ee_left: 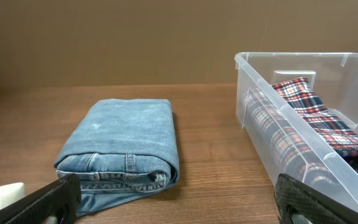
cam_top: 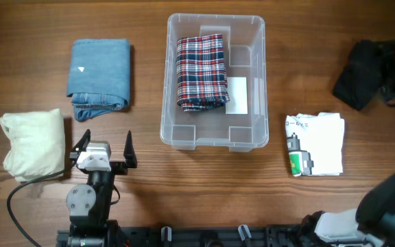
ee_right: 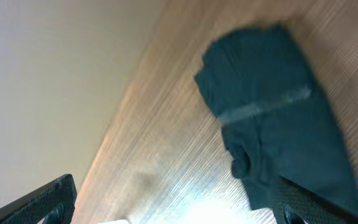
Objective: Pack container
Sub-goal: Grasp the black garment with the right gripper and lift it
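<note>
Left gripper [cam_top: 105, 143] sits wide open and empty, with the folded jeans [cam_top: 100, 72] straight ahead of it, a cream cloth bundle [cam_top: 33, 144] just off to its left, and the clear container [cam_top: 184, 127] ahead to its right. A folded plaid shirt [cam_top: 201, 72] is already inside. Right gripper [ee_right: 176, 208] is open too, holding nothing and pointed at a dark garment [ee_right: 278, 112]. Looks like we're between picks. I'd guess the next move is to reach forward, pinch a garment's thick fold, and drop it beside the plaid.

wooden table [cam_top: 142, 199], plain tan wall [ee_left: 135, 37]
</note>
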`<move>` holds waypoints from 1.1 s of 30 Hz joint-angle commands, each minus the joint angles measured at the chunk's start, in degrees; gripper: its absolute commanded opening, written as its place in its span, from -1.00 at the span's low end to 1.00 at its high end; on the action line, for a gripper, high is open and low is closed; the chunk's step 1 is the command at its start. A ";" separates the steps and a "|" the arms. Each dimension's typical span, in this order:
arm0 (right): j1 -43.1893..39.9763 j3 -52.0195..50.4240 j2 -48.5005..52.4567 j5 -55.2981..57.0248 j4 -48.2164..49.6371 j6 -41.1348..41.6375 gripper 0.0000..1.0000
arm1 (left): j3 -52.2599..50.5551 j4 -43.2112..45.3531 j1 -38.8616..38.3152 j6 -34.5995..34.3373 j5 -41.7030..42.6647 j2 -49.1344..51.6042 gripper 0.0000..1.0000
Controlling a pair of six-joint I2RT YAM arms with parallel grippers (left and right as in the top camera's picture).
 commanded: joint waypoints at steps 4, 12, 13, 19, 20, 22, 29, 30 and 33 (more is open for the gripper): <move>-2.82 0.81 0.55 8.37 -4.39 -13.68 1.00 | -0.20 -0.44 0.46 0.81 -0.13 -0.17 1.00; -5.64 0.81 5.81 -0.04 -6.95 -37.59 1.00 | -0.20 -0.44 0.46 0.81 -0.13 -0.17 1.00; -5.81 0.81 7.02 -0.70 -6.97 -37.53 0.99 | -0.20 -0.44 0.46 0.81 -0.13 -0.17 1.00; -5.97 0.83 14.19 -6.64 -4.83 -33.81 0.99 | -0.20 -0.44 0.46 0.81 -0.13 -0.17 0.99; -6.19 0.81 14.47 -7.10 -4.52 -32.76 1.00 | -0.20 -0.44 0.46 0.81 -0.13 -0.17 0.99; -6.60 0.83 14.69 -7.39 -3.98 -32.41 0.99 | -0.20 -0.44 0.46 0.81 -0.13 -0.17 1.00; -10.21 0.83 14.73 -7.67 -1.40 -28.92 0.99 | -0.20 -0.44 0.46 0.81 -0.13 -0.17 0.99; -10.21 0.83 14.73 -7.67 -0.26 -28.96 0.99 | -0.20 -0.44 0.46 0.81 -0.13 -0.17 1.00; -10.19 1.84 14.80 -7.67 0.76 -28.30 1.00 | -0.20 -0.44 0.46 0.81 -0.13 -0.17 1.00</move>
